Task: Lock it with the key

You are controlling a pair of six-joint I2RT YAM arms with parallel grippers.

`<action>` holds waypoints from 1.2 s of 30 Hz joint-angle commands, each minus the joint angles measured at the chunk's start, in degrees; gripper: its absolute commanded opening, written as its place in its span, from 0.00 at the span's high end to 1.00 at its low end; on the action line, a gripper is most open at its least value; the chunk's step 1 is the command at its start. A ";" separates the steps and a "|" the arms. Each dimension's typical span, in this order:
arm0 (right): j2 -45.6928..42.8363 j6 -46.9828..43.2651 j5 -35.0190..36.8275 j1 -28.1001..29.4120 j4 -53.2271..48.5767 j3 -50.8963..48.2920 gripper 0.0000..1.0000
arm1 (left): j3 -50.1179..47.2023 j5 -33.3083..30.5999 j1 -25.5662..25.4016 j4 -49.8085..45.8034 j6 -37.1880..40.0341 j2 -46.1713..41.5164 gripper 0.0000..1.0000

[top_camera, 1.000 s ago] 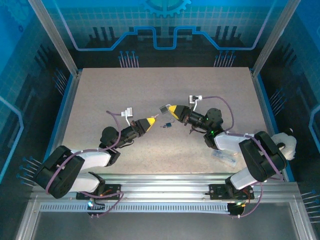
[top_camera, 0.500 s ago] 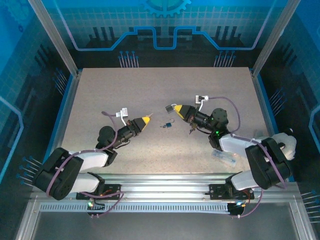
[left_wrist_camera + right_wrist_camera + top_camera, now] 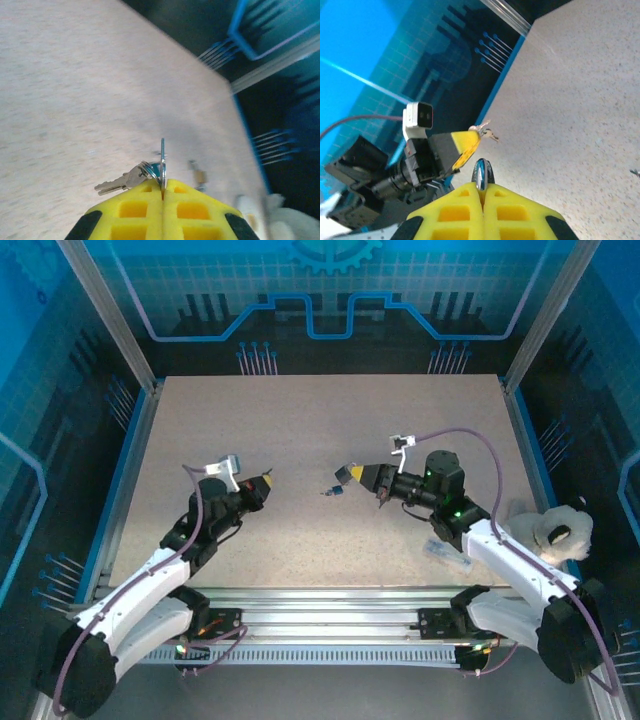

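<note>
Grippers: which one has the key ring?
The left gripper: a key ring with a loose key dangles from its shut jaws. The right gripper pinches a single rounded silver piece, no ring.

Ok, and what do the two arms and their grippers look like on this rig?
Both arms: white shell links, black joints and bases. A purple cable loops along each to a small white wrist camera. The left gripper and right gripper have yellow fingers with moulded square pockets and black outer corners. A green light glows on the right arm.
</note>
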 commanded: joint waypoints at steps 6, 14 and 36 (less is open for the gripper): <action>-2.50 -16.35 9.59 8.73 -18.47 4.89 1.00 | 7.17 -11.69 0.47 -13.83 7.11 12.99 1.00; -2.63 -21.93 14.83 15.04 -23.77 6.53 1.00 | 12.67 -18.29 0.46 -13.21 11.83 24.08 1.00; -1.56 -23.62 15.28 19.36 -24.34 6.68 1.00 | 21.53 -19.91 1.36 -20.01 11.32 39.86 0.90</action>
